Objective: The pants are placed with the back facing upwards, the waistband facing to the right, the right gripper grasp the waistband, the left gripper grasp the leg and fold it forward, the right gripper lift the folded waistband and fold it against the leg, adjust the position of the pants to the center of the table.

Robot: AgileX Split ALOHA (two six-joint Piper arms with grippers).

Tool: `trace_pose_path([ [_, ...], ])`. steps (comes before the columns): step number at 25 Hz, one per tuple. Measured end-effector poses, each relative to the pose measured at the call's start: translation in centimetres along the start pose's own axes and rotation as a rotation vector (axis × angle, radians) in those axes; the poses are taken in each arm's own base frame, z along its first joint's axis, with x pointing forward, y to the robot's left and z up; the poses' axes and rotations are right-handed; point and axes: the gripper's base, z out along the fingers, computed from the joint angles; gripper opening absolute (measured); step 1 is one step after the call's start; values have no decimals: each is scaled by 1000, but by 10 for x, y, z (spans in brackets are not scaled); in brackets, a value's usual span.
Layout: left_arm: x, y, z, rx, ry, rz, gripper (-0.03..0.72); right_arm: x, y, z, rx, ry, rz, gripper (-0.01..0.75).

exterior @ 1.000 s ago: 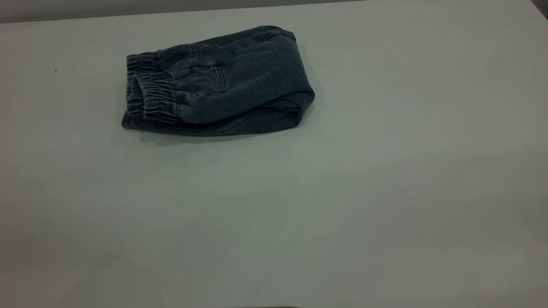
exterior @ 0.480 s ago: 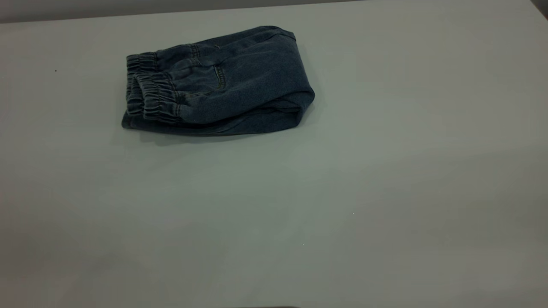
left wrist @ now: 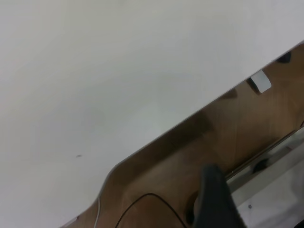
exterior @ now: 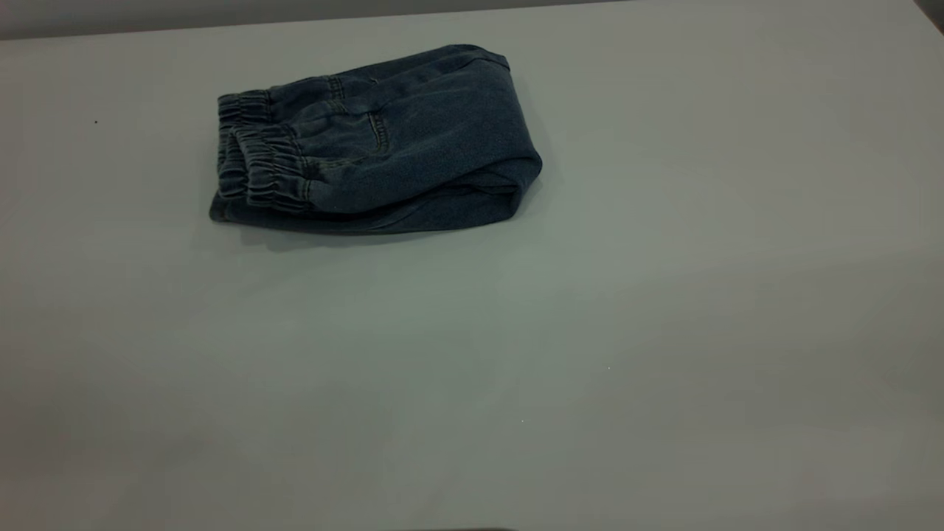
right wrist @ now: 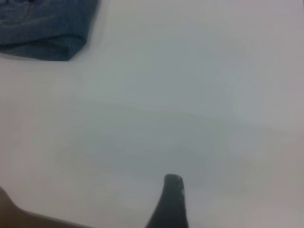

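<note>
The pants (exterior: 383,144) lie folded into a compact blue denim bundle on the table (exterior: 590,332), at the far left of the middle in the exterior view. The gathered elastic waistband (exterior: 262,166) lies on top at the bundle's left end, and a rounded fold (exterior: 527,173) forms the right end. The leg is hidden inside the fold. Neither arm shows in the exterior view. In the right wrist view my right gripper (right wrist: 172,202) hangs over bare table, well away from a corner of the pants (right wrist: 47,28). My left gripper (left wrist: 216,199) sits beyond the table's rim.
The table's edge (left wrist: 156,137) runs diagonally through the left wrist view, with brown floor (left wrist: 161,180) beyond it, a thin cable and a small white tag (left wrist: 260,81). In the exterior view the table's far edge (exterior: 295,22) passes just behind the pants.
</note>
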Motion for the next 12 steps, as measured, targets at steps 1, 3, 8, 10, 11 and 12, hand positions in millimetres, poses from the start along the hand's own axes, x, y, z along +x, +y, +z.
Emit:
trace_pose_path([
  [1,0,0,0,0,0,0,395,0,0,0,0,0,0,575],
  [3,0,0,0,0,0,0,395,0,0,0,0,0,0,576],
  [8,0,1,-1,-26,-5,-32,395,0,0,0,0,-1,0,576],
  [10,3,4,-4,-88,-33,-91,395,0,0,0,0,-1,0,576],
  [11,4,5,-7,-130,-54,-130,395,0,0,0,0,-1,0,576],
  [12,6,5,-9,-174,-75,-167,395,0,0,0,0,-1,0,576],
])
